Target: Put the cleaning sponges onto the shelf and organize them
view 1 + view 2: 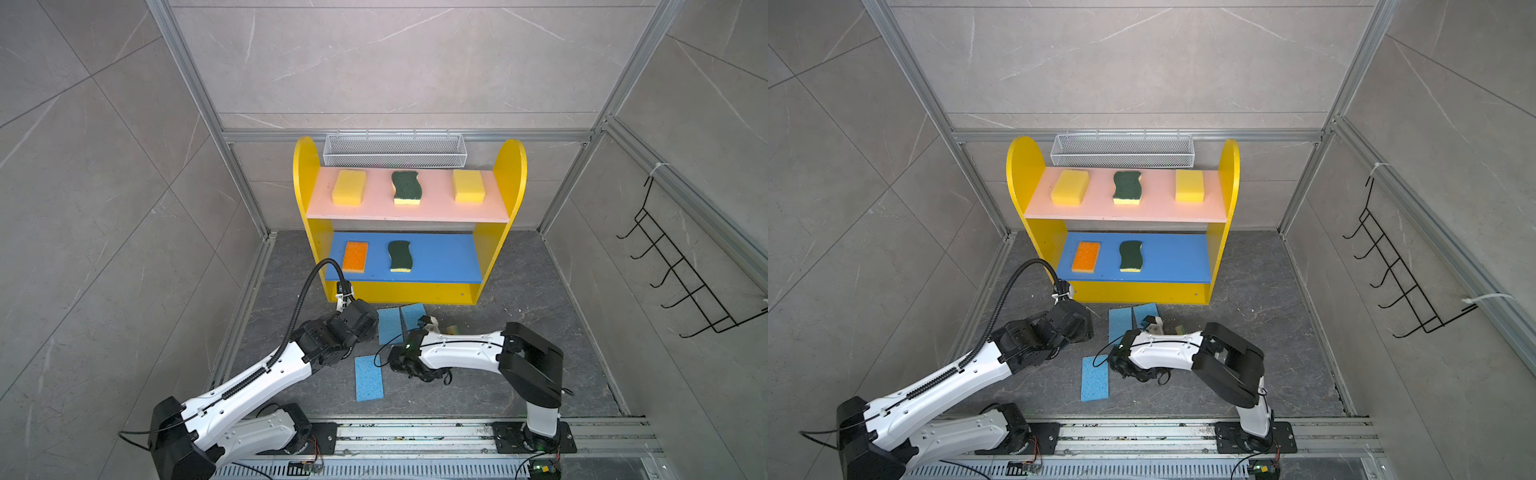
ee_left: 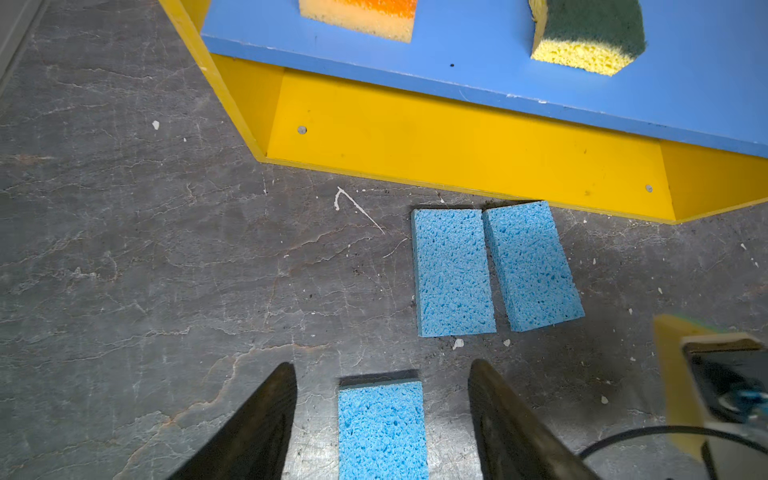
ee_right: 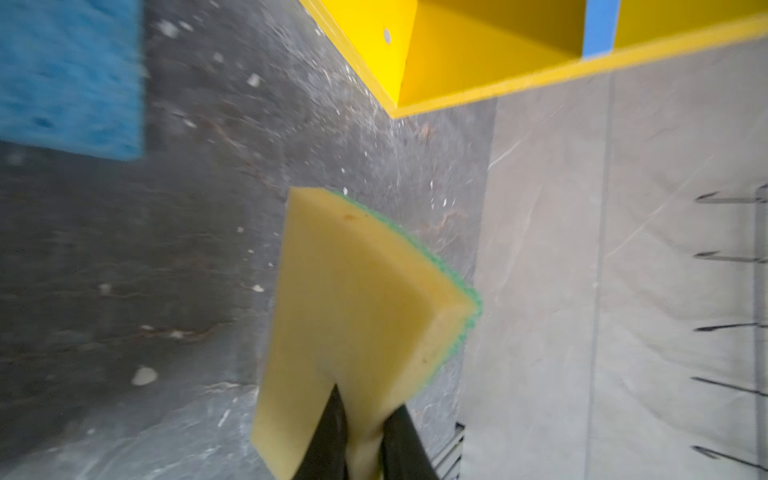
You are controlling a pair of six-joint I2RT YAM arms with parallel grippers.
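The yellow shelf (image 1: 309,166) stands at the back. Its pink upper board (image 1: 436,199) carries two yellow blocks (image 1: 349,187) (image 1: 468,185) and a dark-green scourer (image 1: 406,187). An orange-topped sponge (image 1: 355,256) and another scourer (image 1: 400,256) lie on the blue lower board (image 1: 444,257). Two light-blue sponges (image 1: 390,326) (image 1: 413,313) lie side by side on the floor before the shelf, and a third (image 1: 368,376) lies nearer the front. My left gripper (image 2: 382,368) hangs open above that third sponge's far end (image 2: 380,428). My right gripper (image 3: 368,399) is shut on the green-topped sponge (image 3: 357,291), held off the floor.
A white mesh basket (image 1: 395,149) hangs on the back wall above the shelf. A black wire hook rack (image 1: 681,270) hangs on the right wall. Aluminium rails (image 1: 415,432) with both arm bases run along the front. Tiled walls close in three sides.
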